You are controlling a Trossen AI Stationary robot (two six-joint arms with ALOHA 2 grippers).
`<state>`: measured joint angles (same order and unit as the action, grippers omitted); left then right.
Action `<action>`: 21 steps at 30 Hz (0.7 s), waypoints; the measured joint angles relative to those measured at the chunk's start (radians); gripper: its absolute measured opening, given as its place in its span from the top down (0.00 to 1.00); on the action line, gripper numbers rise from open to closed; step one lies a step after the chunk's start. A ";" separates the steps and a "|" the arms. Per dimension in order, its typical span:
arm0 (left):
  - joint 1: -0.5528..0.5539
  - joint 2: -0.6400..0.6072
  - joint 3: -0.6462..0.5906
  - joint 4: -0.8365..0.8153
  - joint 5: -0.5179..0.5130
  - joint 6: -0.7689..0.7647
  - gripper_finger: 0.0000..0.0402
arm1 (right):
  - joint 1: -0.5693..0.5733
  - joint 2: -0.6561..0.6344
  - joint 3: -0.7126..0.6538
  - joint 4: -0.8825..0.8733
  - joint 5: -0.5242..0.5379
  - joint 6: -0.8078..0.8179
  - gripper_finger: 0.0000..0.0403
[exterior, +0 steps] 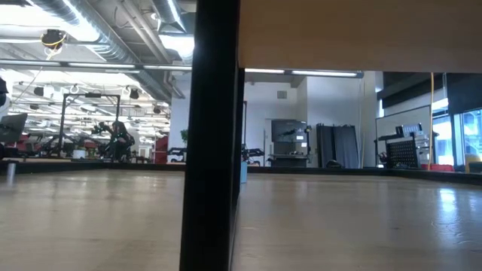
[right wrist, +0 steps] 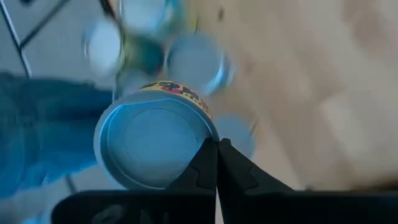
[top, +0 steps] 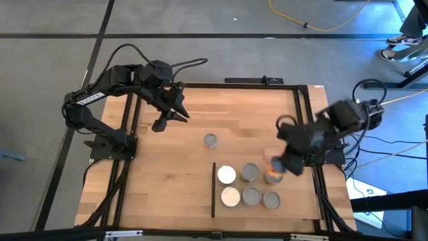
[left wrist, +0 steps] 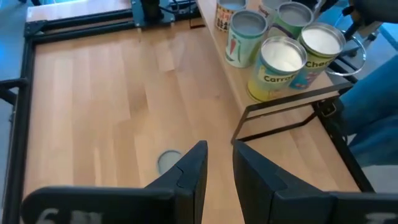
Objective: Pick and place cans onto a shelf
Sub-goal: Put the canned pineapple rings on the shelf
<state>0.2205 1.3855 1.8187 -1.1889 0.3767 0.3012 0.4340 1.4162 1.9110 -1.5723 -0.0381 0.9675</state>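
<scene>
Six cans (top: 251,195) crowd beside the right gripper (top: 284,165), fingers together, holding an orange-labelled can (top: 272,177) by the rim.

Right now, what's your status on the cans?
Right gripper over the shelf, jaws shut, on the rim of the orange-sided can. Left gripper hangs clear over the table, jaws slightly apart. Six cans grouped on shelf, one can loose on table.

Even, bright overhead light; soft shadows on the pale wooden tabletop (top: 174,174). The right wrist view is motion-blurred and blue-tinted at left; ceiling strip lights (exterior: 98,65) glare in the low view's upper left.
</scene>
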 joint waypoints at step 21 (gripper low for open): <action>0.088 0.002 0.000 0.035 -0.025 -0.001 0.83 | 0.399 -0.009 -0.430 0.041 -0.134 0.677 1.00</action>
<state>0.3082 1.3873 1.8187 -1.1537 0.3519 0.3000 0.8327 1.4076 1.4812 -1.5308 -0.1725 1.6447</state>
